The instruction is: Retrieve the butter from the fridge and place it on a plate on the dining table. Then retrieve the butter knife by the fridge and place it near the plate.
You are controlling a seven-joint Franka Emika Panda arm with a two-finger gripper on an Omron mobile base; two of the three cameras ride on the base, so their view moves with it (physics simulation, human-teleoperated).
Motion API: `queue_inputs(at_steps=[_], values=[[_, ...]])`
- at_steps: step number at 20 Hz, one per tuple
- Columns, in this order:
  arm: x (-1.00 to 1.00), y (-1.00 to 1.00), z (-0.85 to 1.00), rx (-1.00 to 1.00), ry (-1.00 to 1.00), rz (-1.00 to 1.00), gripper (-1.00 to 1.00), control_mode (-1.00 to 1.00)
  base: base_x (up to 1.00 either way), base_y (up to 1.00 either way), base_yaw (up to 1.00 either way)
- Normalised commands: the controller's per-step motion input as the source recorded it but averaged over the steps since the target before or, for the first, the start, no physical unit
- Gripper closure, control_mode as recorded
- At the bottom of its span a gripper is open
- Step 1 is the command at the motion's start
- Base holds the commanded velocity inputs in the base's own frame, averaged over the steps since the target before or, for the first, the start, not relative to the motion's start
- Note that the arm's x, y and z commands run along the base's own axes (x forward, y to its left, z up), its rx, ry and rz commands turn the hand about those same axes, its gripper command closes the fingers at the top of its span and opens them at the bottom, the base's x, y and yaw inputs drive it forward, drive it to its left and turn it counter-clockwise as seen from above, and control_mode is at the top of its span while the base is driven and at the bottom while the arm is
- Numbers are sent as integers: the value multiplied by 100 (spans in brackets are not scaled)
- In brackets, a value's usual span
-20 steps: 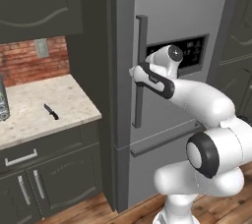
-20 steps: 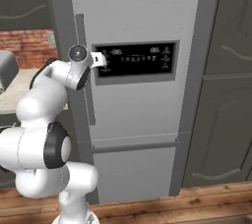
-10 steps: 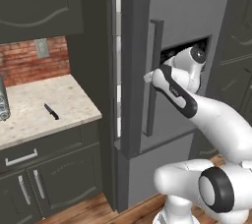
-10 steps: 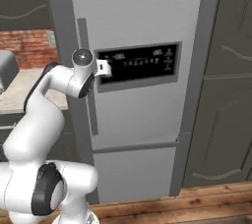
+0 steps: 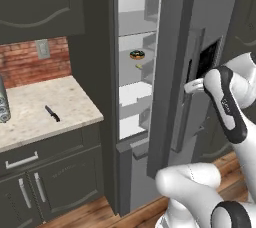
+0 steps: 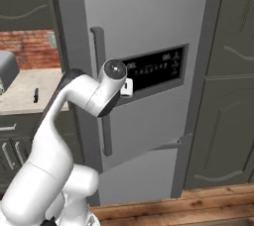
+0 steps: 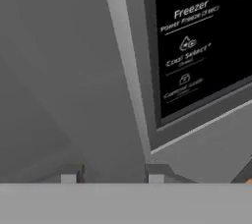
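The fridge (image 5: 165,72) door is swung open; the pincer (image 7: 113,175) is pressed against it, grip apparently unclear; butter knife (image 5: 52,113) is seen on the worktop (image 5: 30,117).

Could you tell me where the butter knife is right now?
In the left base view, the butter knife lies on the stone counter, left of the open fridge.

Dark-grey cabinets (image 5: 50,187), red brick backsplash (image 5: 22,64), wooden floor (image 6: 198,207).

Chunky glossy white arm (image 5: 227,102) with rounded links, dark grey joint bands (one round dark cap, upper middle of right base view), bulbous white base.
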Motion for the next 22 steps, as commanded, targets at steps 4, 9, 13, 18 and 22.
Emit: queue_inputs(at_steps=[4,9,13,18,22], values=[[-79,-44,6,1,1,-4,-100,-100,0,0,0],[-65,1,47,-10,-4,-7,-100,-100,0,0,0],[-100,1,40,-21,0,-28,-100,-100,0,0,0],[-48,63,8,-48,23,-24,-100,-100,0,0,0],[19,100,0,-63,48,-13,-100,-100,0,0,0]])
